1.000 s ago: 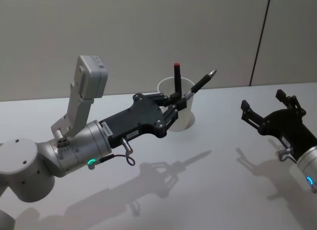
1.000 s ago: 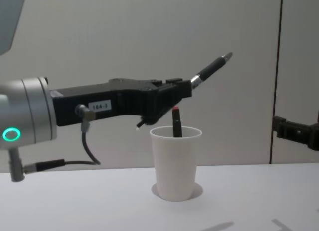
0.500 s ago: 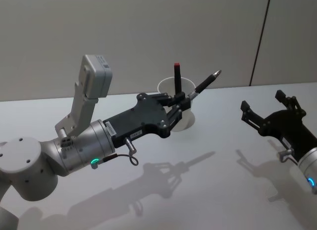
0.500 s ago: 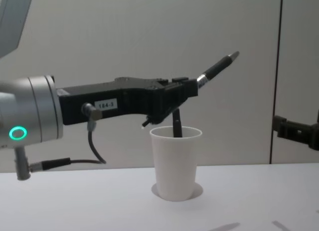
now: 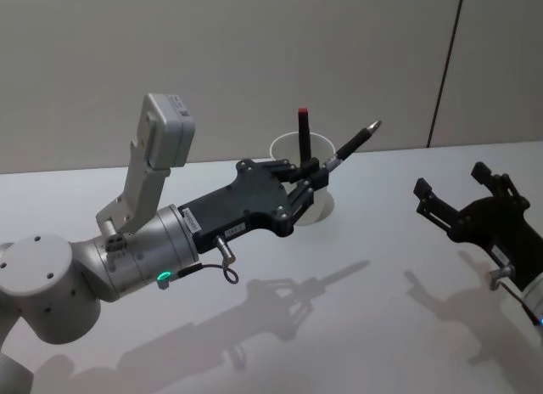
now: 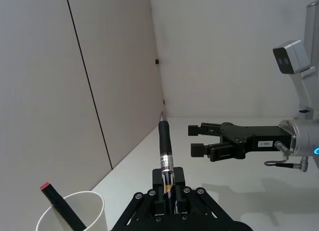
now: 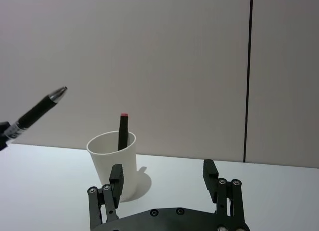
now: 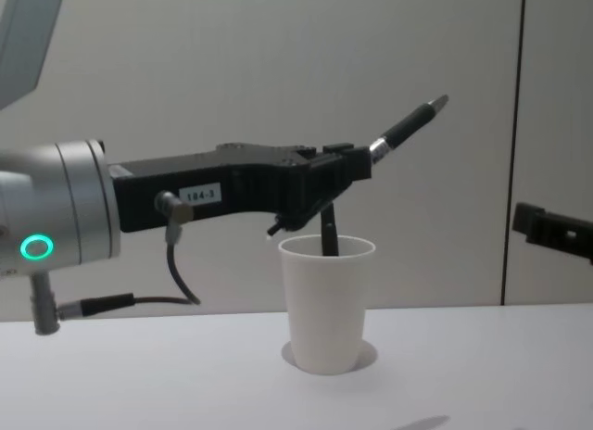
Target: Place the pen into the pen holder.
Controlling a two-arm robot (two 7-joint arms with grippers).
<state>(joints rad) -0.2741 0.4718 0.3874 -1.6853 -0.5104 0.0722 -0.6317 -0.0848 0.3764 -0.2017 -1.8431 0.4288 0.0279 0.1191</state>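
My left gripper (image 5: 316,169) is shut on a black pen (image 5: 352,144) with a silver tip, held slanting up and to the right just above the rim of the pen holder (image 5: 317,202). The holder is a white paper cup standing at the back of the table. From the chest view the pen (image 8: 412,122) points up past the cup (image 8: 326,305), with the left gripper (image 8: 357,166) over the cup's mouth. A black marker with a red end (image 5: 302,129) stands inside the cup. My right gripper (image 5: 451,180) hovers open at the right, apart from the cup.
The white table (image 5: 356,326) stretches in front of and around the cup. A plain wall (image 5: 212,54) with a dark vertical seam (image 5: 445,63) rises right behind the table's far edge.
The left gripper with the pen has shifted slightly right over the cup. The right gripper has drawn back a little to the right.
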